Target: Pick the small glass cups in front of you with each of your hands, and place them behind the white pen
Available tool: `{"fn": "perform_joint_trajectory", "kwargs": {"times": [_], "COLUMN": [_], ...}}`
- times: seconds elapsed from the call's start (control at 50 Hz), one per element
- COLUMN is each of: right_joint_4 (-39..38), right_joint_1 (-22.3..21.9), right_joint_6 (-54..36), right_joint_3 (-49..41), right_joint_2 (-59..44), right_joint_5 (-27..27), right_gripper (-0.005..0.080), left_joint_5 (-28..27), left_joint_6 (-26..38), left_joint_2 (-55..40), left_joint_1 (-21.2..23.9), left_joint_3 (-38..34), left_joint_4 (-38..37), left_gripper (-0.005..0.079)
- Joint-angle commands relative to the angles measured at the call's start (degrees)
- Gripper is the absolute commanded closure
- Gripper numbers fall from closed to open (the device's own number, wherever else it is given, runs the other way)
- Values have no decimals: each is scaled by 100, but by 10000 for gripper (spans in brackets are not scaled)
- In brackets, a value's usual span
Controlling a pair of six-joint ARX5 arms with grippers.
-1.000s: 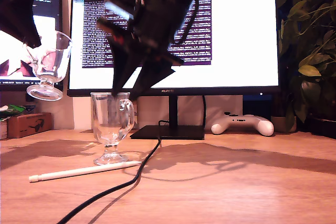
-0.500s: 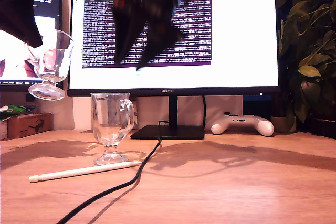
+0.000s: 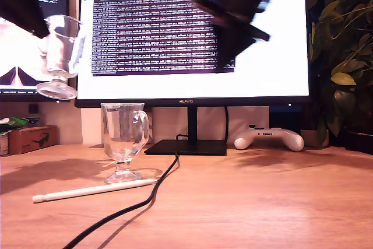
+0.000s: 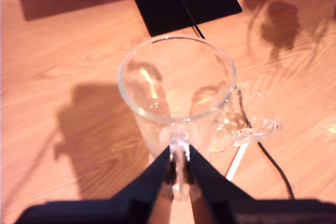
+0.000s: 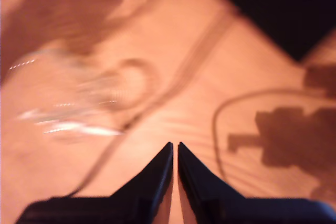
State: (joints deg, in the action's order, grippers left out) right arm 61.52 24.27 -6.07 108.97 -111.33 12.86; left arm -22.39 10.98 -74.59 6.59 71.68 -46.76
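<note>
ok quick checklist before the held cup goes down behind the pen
1. Grip: my first gripper is shut on the held cup's handle. Ok.
2. Held cup upright: slightly tilted in the exterior view. Not ok.
3. Landing spot: desk behind the white pen is bare towards the exterior view's left of the standing cup. Ok.
4. Black cable crosses the pen's end near the standing cup. Ok if kept clear.
5. My second gripper: jaws together, nothing held, raised clear of the desk. Ok.
</note>
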Motion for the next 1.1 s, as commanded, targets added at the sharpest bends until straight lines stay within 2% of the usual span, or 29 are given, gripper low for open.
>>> {"fn": "perform_joint_trajectory", "kwargs": {"times": [0.0,0.12,0.34,0.5,0.76,1.08], "right_joint_4": [-68,-136,-168,-186,-164,-168], "right_joint_1": [-15,-151,-151,-142,-140,-142], "right_joint_6": [-44,-81,-142,-142,-142,-149], "right_joint_3": [-17,-17,-17,-17,-17,-17], "right_joint_2": [28,28,28,28,28,28], "right_joint_5": [13,15,17,17,17,20], "right_gripper": [765,765,765,765,765,765], "left_joint_5": [-28,-35,-164,-339,-568,-474], "left_joint_6": [61,114,251,323,339,122], "left_joint_2": [369,850,1576,1858,1974,1989], "left_joint_1": [-4,-4,-4,-4,-2,-2], "left_joint_3": [-286,-817,-1971,-2555,-3126,-3600], "left_joint_4": [356,903,1871,2363,3099,3567], "left_gripper": [762,762,762,762,762,762]}}
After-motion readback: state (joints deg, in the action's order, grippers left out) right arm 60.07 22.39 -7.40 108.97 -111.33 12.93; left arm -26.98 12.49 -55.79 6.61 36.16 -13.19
